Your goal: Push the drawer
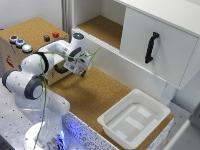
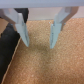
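Observation:
The cork-topped box stands at the exterior view's left. Its light-tan drawer is mostly hidden behind my arm; only a bit of the black bar handle shows next to the wrist. My gripper hangs just to the exterior view's right of that handle, low over the cork counter. In the wrist view the gripper is open, its two fingers apart with only cork between them. A black shape at the edge of that view is beside one finger; I cannot tell whether it touches.
A white plastic tub sits on the counter at the exterior view's lower right. A large white cabinet door with a black vertical handle stands behind it. Coloured buttons sit on the box top.

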Motion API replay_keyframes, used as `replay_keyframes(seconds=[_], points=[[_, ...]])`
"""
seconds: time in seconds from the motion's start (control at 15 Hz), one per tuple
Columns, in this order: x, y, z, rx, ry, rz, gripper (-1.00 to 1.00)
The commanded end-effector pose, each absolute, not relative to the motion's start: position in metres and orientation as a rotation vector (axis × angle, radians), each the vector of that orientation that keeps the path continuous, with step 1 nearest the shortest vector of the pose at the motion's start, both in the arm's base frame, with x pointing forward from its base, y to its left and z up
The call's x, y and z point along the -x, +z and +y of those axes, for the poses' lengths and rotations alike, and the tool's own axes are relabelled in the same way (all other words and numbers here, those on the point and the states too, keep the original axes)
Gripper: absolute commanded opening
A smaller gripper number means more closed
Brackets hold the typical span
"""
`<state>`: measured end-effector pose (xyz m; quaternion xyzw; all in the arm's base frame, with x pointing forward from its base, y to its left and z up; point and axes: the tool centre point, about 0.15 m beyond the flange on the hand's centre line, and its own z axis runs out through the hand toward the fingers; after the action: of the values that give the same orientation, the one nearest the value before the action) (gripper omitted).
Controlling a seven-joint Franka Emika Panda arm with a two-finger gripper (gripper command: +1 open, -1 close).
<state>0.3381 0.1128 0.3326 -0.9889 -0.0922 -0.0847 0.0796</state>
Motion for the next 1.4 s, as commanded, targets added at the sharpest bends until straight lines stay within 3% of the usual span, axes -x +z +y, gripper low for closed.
replay_keyframes(seconds=[0.0,1.33], points=[[-0.367,0.324,0.151,2.981,-0.128,-0.304,-1.0],[-0.346,0.328,0.296,2.949,-0.052,-0.378,-1.0]])
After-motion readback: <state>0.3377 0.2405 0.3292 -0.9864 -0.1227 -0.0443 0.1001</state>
